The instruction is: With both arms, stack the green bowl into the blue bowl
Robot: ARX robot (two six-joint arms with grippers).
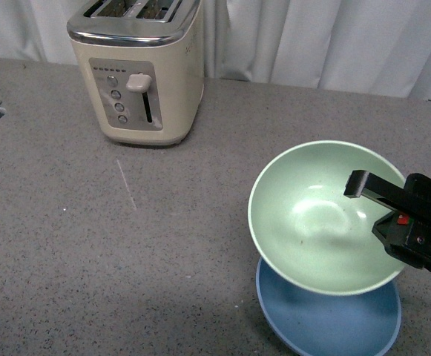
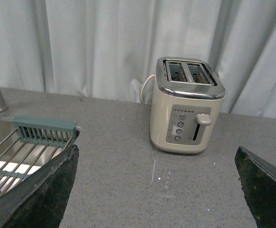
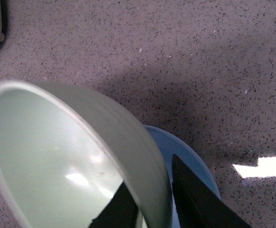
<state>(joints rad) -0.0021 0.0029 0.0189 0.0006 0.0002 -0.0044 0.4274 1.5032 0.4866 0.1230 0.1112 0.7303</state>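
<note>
Front view showed the right gripper clamped on the green bowl's rim, tilted above the blue bowl. The left gripper stood spread wide, holding nothing.

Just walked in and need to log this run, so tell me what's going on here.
The right gripper is clamped on the rim of the green bowl, one finger inside and one outside, holding it tilted above the blue bowl, which sits on the counter. The green bowl is not yet settled into the blue one. The left gripper is open and holds nothing, facing the toaster further back, with a sink rack off to its side.
</note>
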